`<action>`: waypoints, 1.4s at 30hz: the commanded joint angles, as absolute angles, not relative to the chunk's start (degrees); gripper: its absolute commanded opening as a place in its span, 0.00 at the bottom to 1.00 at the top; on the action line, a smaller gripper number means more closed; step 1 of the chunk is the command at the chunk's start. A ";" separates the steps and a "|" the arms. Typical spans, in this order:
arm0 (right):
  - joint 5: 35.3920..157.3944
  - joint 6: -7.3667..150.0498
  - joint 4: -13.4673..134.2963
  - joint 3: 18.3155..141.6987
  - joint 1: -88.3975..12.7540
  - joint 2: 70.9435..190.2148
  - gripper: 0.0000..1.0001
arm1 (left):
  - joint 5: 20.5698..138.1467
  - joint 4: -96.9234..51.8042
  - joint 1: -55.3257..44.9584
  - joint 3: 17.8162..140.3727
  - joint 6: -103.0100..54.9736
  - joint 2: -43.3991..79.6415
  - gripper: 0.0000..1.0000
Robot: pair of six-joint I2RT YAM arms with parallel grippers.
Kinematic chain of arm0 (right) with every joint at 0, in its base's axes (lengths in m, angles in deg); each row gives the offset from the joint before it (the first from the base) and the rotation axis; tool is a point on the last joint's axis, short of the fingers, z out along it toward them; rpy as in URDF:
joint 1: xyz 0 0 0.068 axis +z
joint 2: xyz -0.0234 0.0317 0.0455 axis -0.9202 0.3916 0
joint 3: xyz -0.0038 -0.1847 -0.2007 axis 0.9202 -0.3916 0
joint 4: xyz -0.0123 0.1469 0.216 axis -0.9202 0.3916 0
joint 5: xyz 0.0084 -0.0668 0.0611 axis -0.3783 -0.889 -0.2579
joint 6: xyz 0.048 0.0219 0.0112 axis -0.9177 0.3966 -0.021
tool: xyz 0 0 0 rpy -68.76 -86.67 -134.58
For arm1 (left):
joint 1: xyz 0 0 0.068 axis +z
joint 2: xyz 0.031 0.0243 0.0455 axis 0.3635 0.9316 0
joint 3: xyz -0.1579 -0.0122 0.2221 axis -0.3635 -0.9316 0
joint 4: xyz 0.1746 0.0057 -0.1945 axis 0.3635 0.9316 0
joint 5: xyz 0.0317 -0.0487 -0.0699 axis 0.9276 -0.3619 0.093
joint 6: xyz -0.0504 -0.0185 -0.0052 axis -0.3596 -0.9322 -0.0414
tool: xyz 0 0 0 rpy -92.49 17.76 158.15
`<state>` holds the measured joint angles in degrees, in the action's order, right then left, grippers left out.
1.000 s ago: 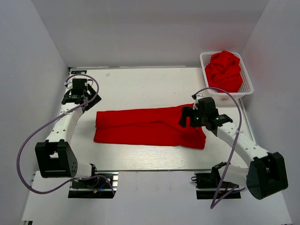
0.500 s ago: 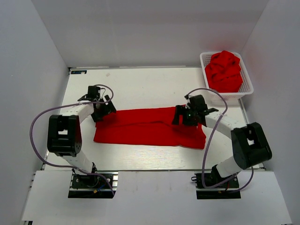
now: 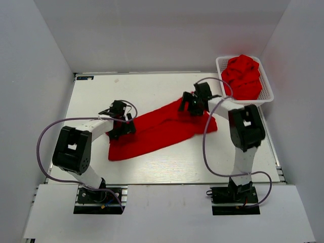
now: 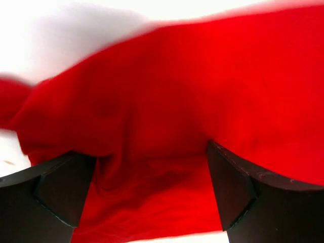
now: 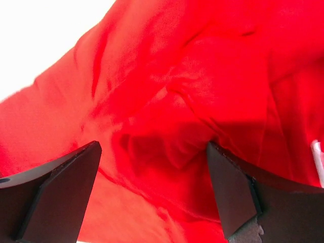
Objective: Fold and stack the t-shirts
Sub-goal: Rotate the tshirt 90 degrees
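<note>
A red t-shirt (image 3: 162, 126) lies folded into a long strip, slanting across the table from lower left to upper right. My left gripper (image 3: 121, 126) is down on its lower left end. In the left wrist view, the left gripper (image 4: 152, 192) is open, with wrinkled red cloth (image 4: 167, 111) filling the gap between the fingers (image 4: 61, 192). My right gripper (image 3: 188, 104) is down on the strip's upper right end. In the right wrist view, the right gripper (image 5: 152, 187) is open, with a bunched fold of cloth (image 5: 177, 136) between the fingers (image 5: 238, 197).
A white basket (image 3: 218, 66) at the far right corner holds a heap of red t-shirts (image 3: 242, 76). White walls close in the table on three sides. Both arms' cables loop over the table near the shirt's ends.
The shirt has swung from lying level to slanting. Its right end moved up toward the basket with the right gripper. The left gripper moved right and down onto the left end.
</note>
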<state>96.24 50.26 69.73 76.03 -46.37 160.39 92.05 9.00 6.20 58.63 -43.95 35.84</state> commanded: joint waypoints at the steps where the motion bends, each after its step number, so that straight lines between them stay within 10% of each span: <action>1: 99.55 51.35 71.32 85.12 -46.82 170.59 0.90 | 80.95 20.85 -0.03 52.02 -47.86 41.06 1.00; 7: 110.60 53.29 71.07 109.98 -46.38 187.91 0.90 | 75.75 23.75 -9.26 52.70 -49.78 39.75 1.00; 24: 110.29 55.12 67.90 126.19 -40.76 198.83 0.90 | 67.40 13.90 -32.55 62.20 -53.23 45.90 1.00; 42: 94.64 67.00 73.97 107.32 -39.53 170.37 0.90 | 112.10 24.98 -26.60 70.38 -59.54 19.47 1.00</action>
<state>97.59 64.79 74.12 111.48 -40.12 177.68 99.41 24.56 -28.83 71.26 -56.43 25.65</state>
